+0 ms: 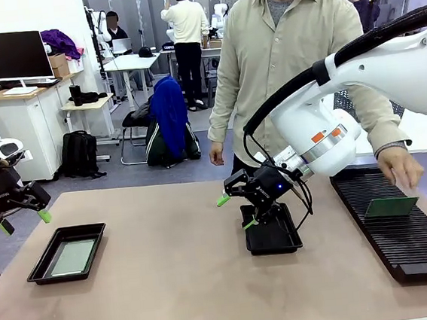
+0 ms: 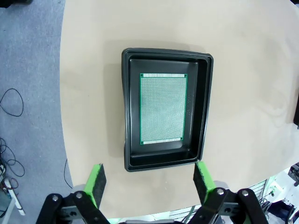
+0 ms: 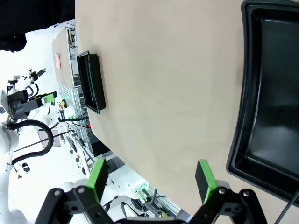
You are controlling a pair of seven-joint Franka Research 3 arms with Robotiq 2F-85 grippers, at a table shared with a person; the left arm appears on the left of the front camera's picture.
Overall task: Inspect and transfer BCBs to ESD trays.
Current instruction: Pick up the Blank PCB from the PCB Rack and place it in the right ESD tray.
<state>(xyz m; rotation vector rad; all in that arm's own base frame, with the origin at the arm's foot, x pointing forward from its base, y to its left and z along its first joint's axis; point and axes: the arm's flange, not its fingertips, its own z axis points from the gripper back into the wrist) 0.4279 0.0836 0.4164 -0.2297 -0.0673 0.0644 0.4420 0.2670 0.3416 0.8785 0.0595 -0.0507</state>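
We see the left gripper [image 2: 150, 179] spread wide and empty, looking down on the left ESD tray [image 2: 125, 116]. One BCB [image 2: 162, 108] lies flat on that tray's floor.

The right gripper [image 1: 237, 211], also spread and empty, hangs over the right ESD tray [image 1: 271, 247] and hides part of it. The right wrist view cuts that tray off.

A second BCB [image 1: 390, 206] tilts on the rack [image 1: 419, 250] under the person's hand [image 1: 399, 166]. We cannot tell whether the fingers grip it.

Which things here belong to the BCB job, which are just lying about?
Job: left ESD tray with a pale BCB; centre ESD tray; green BCB on the slotted rack by the person's hand.
Lying about: monitor; backpack; blue jacket.
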